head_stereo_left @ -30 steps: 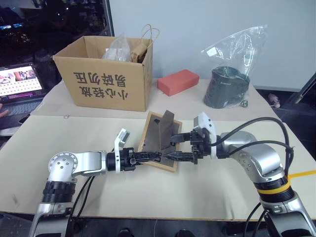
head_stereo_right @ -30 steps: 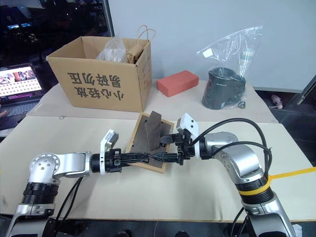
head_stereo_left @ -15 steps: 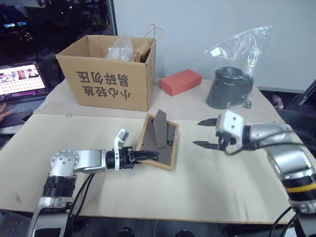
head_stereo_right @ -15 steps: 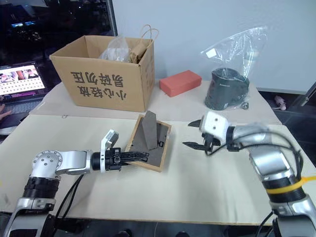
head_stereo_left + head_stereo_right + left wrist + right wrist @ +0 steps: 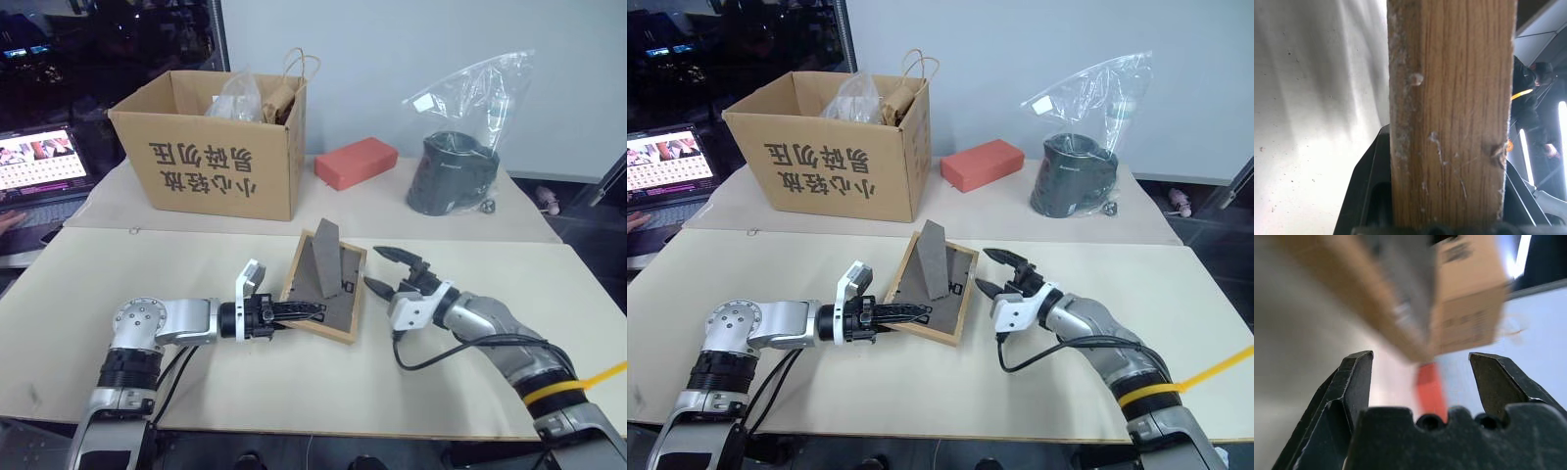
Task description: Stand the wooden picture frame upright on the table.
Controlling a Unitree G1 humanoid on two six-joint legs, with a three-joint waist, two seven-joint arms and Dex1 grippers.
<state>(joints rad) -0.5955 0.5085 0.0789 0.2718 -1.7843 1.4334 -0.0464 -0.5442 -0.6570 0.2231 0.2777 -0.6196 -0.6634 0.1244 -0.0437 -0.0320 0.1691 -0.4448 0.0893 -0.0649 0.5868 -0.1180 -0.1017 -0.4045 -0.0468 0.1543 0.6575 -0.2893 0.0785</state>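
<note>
The wooden picture frame (image 5: pixel 338 299) rests on the table (image 5: pixel 441 392) with its dark back up and its fold-out stand (image 5: pixel 326 257) raised. My left gripper (image 5: pixel 306 311) is shut on the frame's near left edge. In the left wrist view the light-wood edge (image 5: pixel 1449 122) fills the gap between the black fingers (image 5: pixel 1369 186). My right gripper (image 5: pixel 375 267) is open just right of the frame, apart from it and pointing at it. The right wrist view shows its fingers (image 5: pixel 1354 382) spread, with the blurred frame (image 5: pixel 1376 298) beyond them.
A cardboard box (image 5: pixel 211 162) with bags inside stands at the back left. Behind the frame lies a red block (image 5: pixel 356 162). A clear bag holding a dark container (image 5: pixel 451 176) sits at the back right. A laptop (image 5: pixel 39 162) is at the far left.
My right gripper has drawn away from the frame's back, swung out to the right, rolled over and come back beside the frame, open. The left gripper has kept its hold.
</note>
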